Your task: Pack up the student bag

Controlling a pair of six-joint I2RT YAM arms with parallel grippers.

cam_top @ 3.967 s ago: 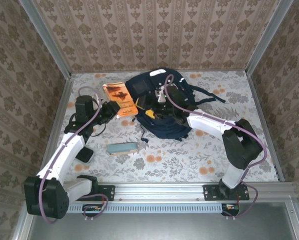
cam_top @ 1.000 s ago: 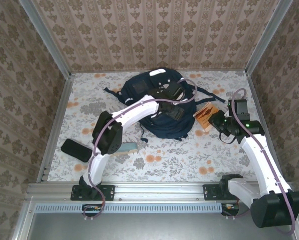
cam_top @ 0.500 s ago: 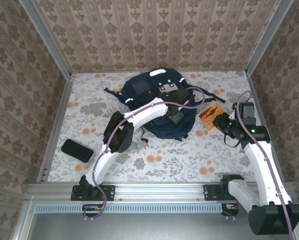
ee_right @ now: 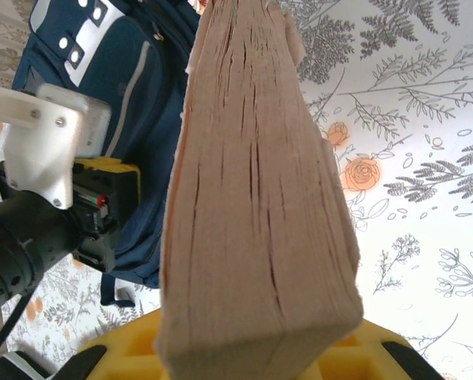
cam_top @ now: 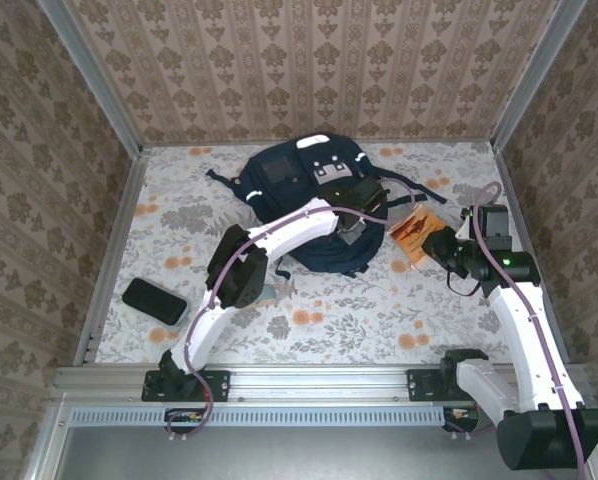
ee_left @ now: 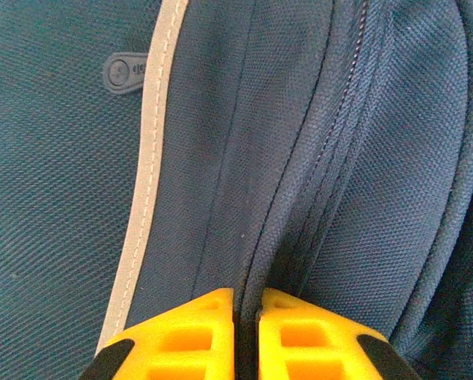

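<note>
The floral table was occupied by the student bag, a black phone and a half-hidden teal case.

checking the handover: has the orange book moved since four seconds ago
Yes. The orange book has gone from left of the student bag to right of it, nearer the right side rail, held in the right gripper.

Soft, even light from above fills the top view. The arms throw faint, short shadows on the floral table, with no glare. The left wrist view shows the student bag weave crisply. In the right wrist view the book blurs toward 6 o'clock, dull and tan-brown.
</note>
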